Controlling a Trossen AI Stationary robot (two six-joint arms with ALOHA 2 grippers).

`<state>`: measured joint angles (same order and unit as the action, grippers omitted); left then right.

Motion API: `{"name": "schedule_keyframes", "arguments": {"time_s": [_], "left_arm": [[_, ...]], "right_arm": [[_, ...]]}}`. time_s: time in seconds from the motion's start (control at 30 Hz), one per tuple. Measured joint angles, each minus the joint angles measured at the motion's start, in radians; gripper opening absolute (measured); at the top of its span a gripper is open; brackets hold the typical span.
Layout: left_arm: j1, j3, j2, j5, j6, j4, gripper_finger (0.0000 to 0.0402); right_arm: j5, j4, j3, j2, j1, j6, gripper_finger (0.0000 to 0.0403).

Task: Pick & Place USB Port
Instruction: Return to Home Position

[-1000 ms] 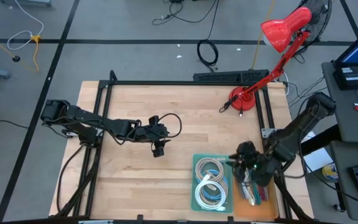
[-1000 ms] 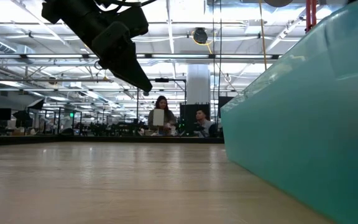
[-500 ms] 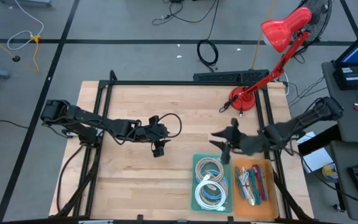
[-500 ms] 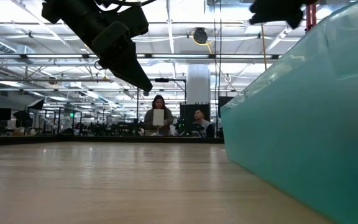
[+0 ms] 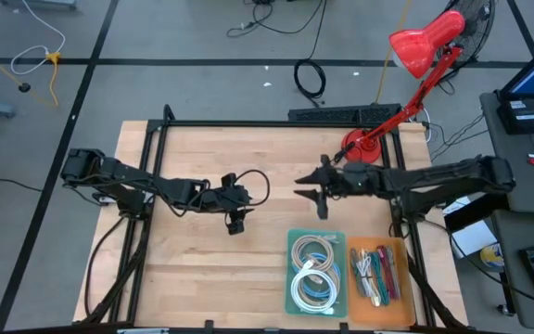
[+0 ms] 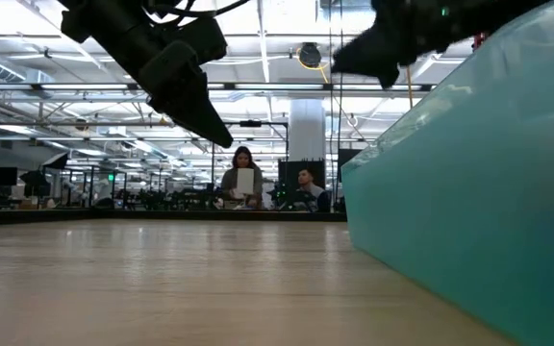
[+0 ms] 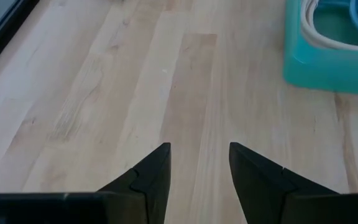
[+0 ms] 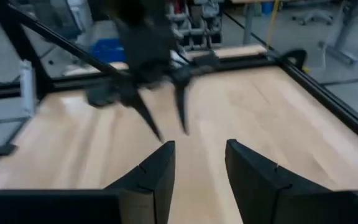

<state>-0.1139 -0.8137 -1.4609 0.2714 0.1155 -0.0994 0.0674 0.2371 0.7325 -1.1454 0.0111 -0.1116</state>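
I cannot pick out the USB port; several small coloured parts lie in the orange tray (image 5: 375,275) at the near right. My right gripper (image 5: 310,199) hangs in the air over bare wood just beyond the teal tray (image 5: 292,271), pointing toward the table's left, nearly level. It is open with nothing between its fingers (image 8: 197,144). My left gripper (image 5: 236,223) hovers over the table's middle, slanting down, also open and empty (image 7: 197,148). In the low view both grippers hang well above the wood, left (image 6: 221,137) and right (image 6: 342,65).
The teal tray (image 7: 328,68) holds coiled white and blue cables. A red desk lamp (image 5: 363,148) stands at the far right. Black frame rails (image 5: 151,158) run along the table's edges. Bare wood lies between the two grippers. People sit in the room beyond the table (image 6: 245,180).
My right gripper has swung from above the orange tray toward the table's far side and then toward its middle. It has rolled and tipped up from pointing down to nearly level, facing my left arm. My left gripper has kept still.
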Motion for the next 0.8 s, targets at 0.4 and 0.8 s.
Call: {"name": "schedule_keyframes", "arguments": {"time_s": [0.4, 0.8], "left_arm": [[0.005, 0.017, 0.0, 0.0, -0.001, 0.097, 0.0166], [0.005, 0.017, 0.0, 0.02, 0.025, 0.075, 0.0166]], "right_arm": [[-0.184, 0.147, -0.163, 0.0, 0.339, 0.075, 0.0118], [-0.455, 0.16, -0.163, 0.043, 0.559, 0.006, 0.0006]]}}
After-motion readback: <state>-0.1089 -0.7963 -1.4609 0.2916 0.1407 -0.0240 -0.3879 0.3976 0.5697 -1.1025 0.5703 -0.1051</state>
